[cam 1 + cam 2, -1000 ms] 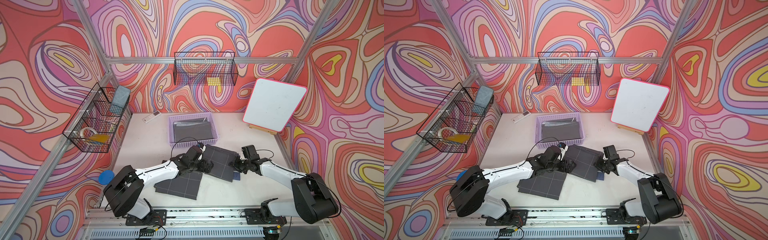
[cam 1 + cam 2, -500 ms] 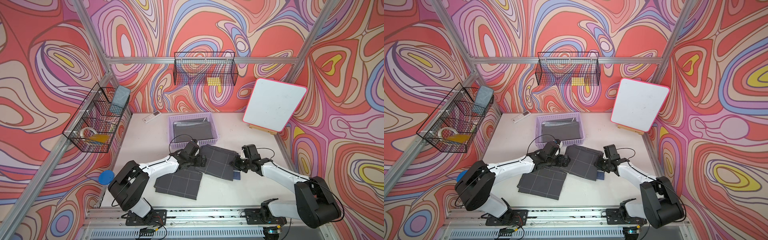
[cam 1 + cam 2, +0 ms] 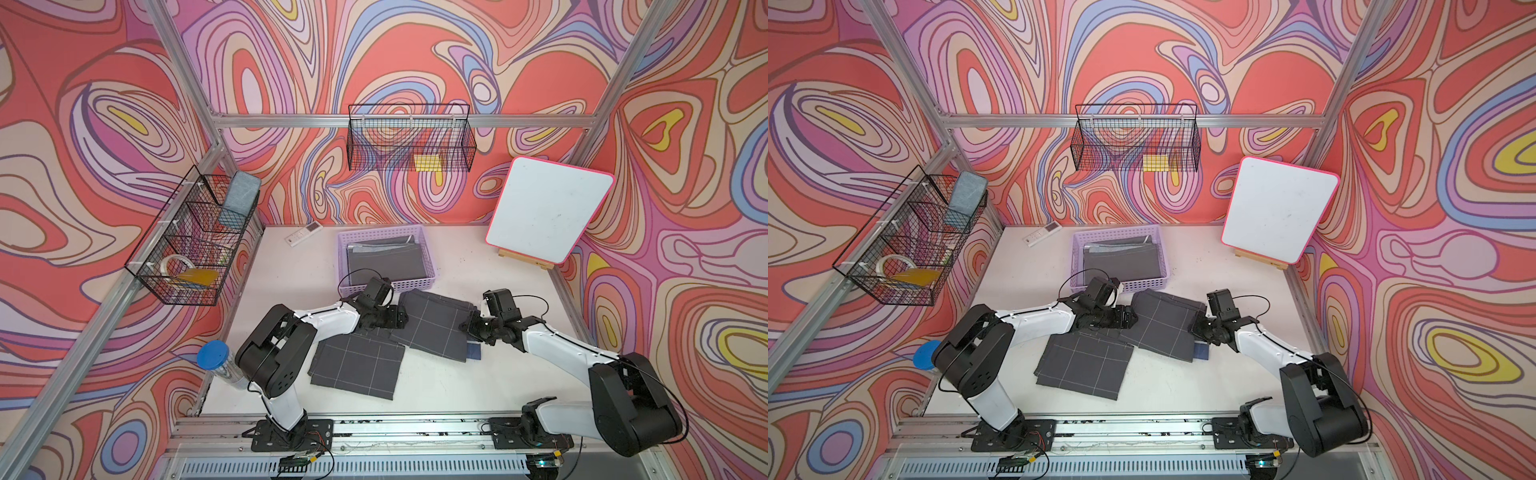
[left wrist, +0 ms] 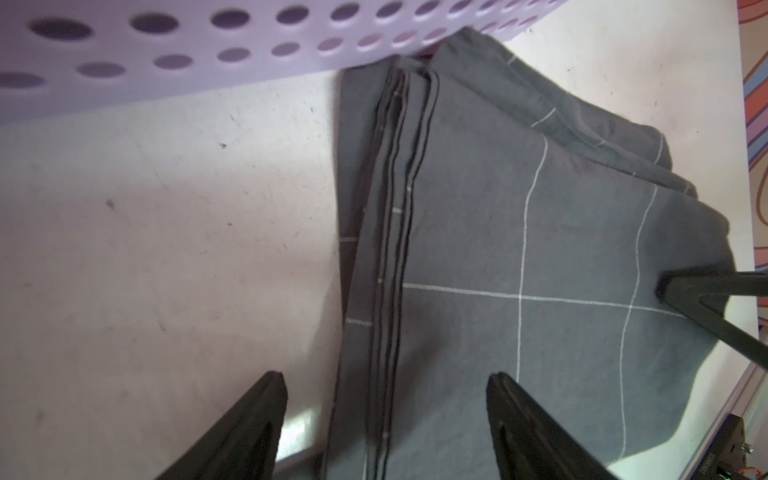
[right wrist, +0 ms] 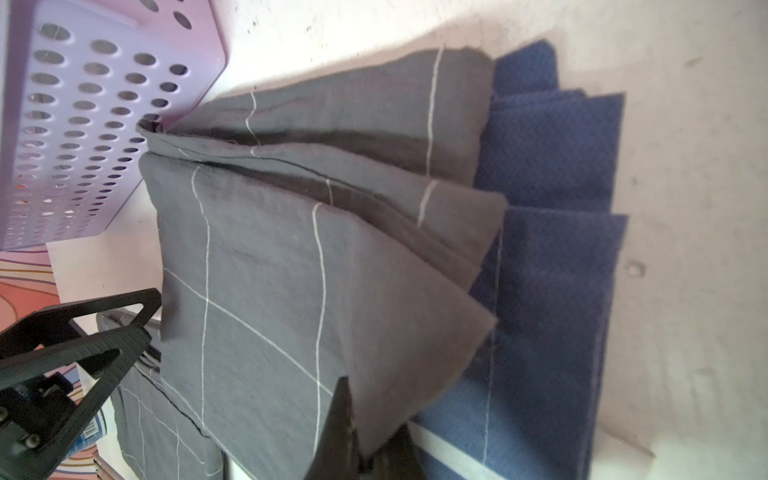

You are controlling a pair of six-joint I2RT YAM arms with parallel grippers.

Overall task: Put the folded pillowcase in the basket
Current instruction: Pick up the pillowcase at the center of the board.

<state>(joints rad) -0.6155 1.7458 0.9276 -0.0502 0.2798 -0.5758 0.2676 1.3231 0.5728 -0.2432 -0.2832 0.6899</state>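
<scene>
The left end effector [image 4: 386,382] stands wide open, its jaws straddling the layered edge of the folded pillowcase [image 3: 432,328] without clamping it. The right end effector [image 5: 365,436] is closed on the pillowcase's opposite corner. The pillowcase lies on the worktop [image 3: 457,386], touching the basket [image 3: 415,285], over a blue cloth [image 5: 552,249]. Another grey cloth [image 3: 357,365] lies beside it.

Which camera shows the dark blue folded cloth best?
The right wrist view: the dark blue folded cloth spreads wide there, under the grey grid-lined folded pillowcase. Both top views show only a small corner; the left wrist view shows none.
</scene>
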